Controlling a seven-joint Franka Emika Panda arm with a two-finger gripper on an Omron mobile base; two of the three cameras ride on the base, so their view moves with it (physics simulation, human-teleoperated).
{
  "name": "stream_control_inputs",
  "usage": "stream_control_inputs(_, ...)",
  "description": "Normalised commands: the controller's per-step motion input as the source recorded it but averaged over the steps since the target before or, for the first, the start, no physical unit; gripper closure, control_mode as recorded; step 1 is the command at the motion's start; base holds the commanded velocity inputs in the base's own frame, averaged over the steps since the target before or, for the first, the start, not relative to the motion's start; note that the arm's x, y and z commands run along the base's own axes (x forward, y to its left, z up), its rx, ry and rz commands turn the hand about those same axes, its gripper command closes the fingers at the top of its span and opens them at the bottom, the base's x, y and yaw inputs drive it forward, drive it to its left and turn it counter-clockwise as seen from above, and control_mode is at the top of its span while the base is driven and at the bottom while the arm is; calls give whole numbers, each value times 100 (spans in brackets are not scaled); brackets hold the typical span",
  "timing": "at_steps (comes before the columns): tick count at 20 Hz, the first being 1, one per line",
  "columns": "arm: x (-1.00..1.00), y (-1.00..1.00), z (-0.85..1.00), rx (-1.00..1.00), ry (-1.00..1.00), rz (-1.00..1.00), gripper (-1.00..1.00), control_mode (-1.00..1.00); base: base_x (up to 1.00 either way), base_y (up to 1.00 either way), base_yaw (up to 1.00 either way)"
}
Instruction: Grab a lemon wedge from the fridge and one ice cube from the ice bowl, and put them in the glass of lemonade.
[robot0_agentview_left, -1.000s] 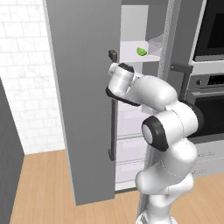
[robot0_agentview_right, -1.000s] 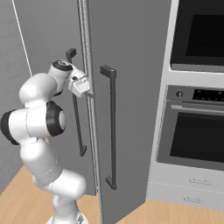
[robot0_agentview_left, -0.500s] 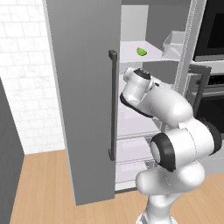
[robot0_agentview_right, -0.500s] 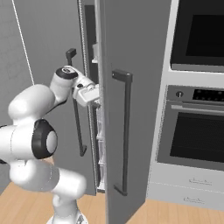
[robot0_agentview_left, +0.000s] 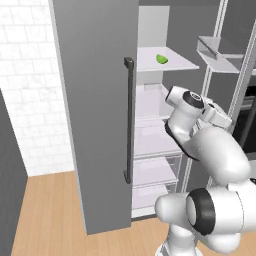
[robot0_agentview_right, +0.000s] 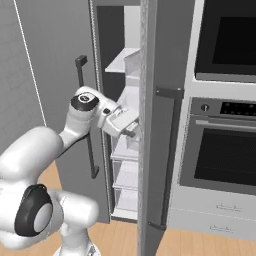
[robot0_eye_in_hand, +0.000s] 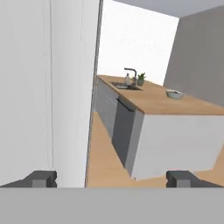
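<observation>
Looking into the fridge, you see only the right door swung open and white shelves and clear drawers inside. On the top shelf lies the lemon wedge, alone on the bare white surface, toward the shelf's back. Below it the lower shelves and drawers look bare as far as you can tell. Your hand sits well below the wedge, at the middle shelves, between the two doors and near the edge of the right door. Its fingers stand wide apart with nothing between them. From the hand view you face out past a white door panel toward a wooden counter across the room, which carries a sink with a dark tap, a small plant and a pale bowl. Right of the fridge stands a built-in oven.
</observation>
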Motion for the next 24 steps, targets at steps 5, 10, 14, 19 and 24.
stream_control_inputs(5, -31, -55, -5, -5, 0, 57, -100, -100, 0, 0, 0)
stream_control_inputs(10, -3, -67, 0, -1, 0, 36, -100, -100, 0, 0, 0)
stream_control_inputs(14, 30, -88, 0, 0, 1, -5, -100, -100, 0, 0, 0)
stream_control_inputs(19, 89, -73, 0, 0, 12, -26, -100, -100, 0, 0, 0)
stream_control_inputs(24, 98, -73, 0, 0, 17, -27, -100, -100, 0, 0, 0)
